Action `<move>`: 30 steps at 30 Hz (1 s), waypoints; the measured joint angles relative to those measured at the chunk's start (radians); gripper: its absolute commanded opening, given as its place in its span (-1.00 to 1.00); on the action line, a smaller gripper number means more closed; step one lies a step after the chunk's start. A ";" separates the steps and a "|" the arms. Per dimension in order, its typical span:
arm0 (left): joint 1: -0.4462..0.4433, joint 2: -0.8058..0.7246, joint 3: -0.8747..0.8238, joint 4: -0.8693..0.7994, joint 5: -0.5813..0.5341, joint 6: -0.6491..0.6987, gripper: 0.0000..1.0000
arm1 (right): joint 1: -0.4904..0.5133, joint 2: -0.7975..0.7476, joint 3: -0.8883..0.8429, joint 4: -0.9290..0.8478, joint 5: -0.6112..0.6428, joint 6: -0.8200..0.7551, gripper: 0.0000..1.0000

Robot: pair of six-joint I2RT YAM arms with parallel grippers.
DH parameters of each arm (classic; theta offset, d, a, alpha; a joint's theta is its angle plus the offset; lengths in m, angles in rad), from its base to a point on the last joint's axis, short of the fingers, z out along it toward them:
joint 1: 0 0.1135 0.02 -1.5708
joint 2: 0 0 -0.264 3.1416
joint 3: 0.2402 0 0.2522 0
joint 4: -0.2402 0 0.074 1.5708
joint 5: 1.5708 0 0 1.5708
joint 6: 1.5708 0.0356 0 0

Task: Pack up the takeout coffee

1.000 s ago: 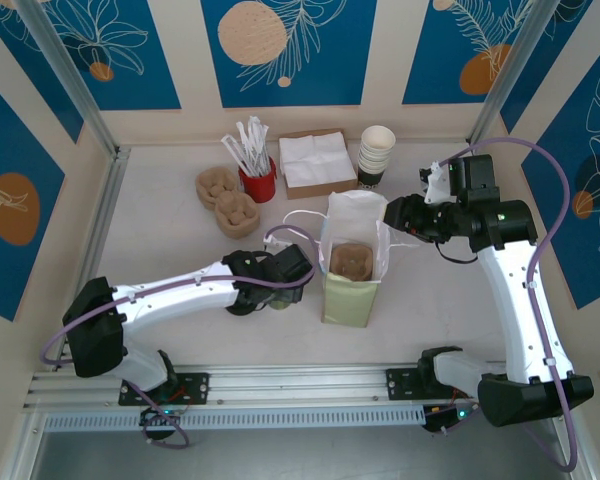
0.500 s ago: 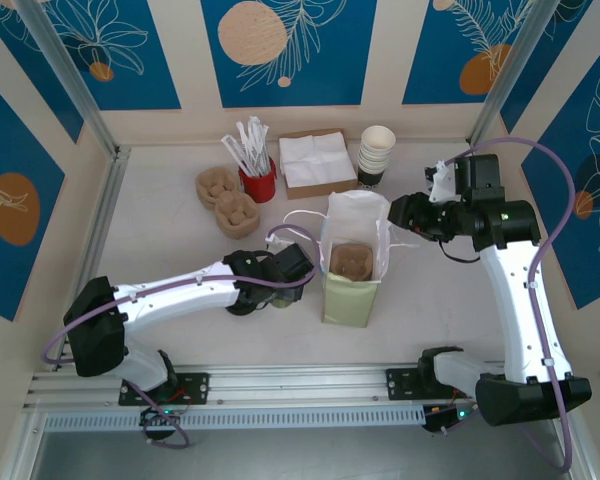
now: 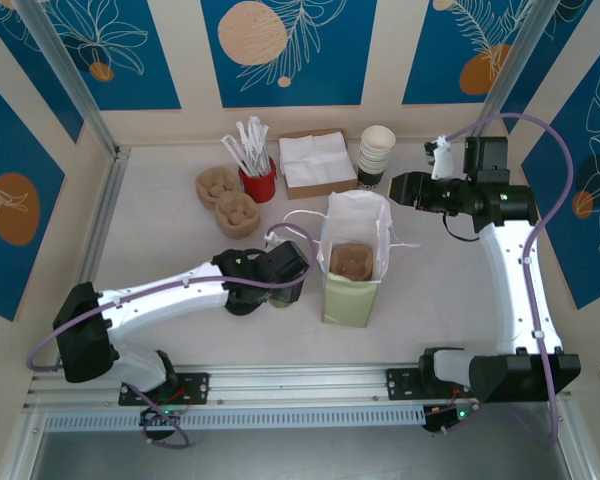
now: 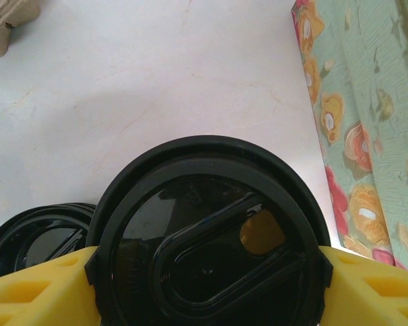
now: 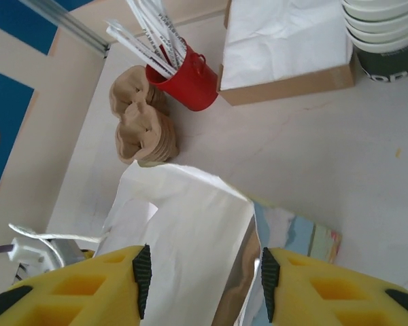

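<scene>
Grip on the left side looks firm. The left gripper (image 3: 278, 288) sits low over the table (image 3: 160, 240), just left of the paper bag (image 3: 348, 300). Its wrist camera shows the yellow fingers (image 4: 41, 288) pressed against both sides of the round black lid on the takeout coffee (image 4: 207, 231). The jaws stand fairly wide to span that lid, and the cup body beneath it is hidden. So the coffee is on the table side of the bag, not inside it, with a low pile of black lids (image 4: 34, 238) right next to it.

Over to the right gripper (image 5: 204, 278). It hangs above the bag's far right corner, jaws partly apart, black pads (image 5: 141, 275) clear of the white paper below and nothing pinched between them.

Inside the bag there is a brown item (image 3: 352, 260). Along the back wall are a stack of nested cups (image 3: 377, 155), a box of napkins (image 3: 318, 162), a red cup of white sticks (image 3: 258, 183) and two brown pulp trays (image 3: 230, 200).
</scene>
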State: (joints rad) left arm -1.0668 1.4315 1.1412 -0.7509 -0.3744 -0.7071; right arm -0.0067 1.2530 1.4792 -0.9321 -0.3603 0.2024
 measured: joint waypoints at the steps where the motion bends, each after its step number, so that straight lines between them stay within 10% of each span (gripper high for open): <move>1: 0.003 -0.005 0.008 -0.007 0.000 0.004 0.46 | 0.001 0.016 0.000 0.007 0.001 -0.021 0.04; 30: 0.018 -0.174 0.535 -0.400 -0.088 0.170 0.50 | 0.080 0.241 0.007 0.080 -0.118 -0.505 0.25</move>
State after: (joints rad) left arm -1.0489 1.2575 1.6764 -1.1511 -0.4625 -0.5373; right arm 0.0731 1.4940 1.4860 -0.8524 -0.4782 -0.3023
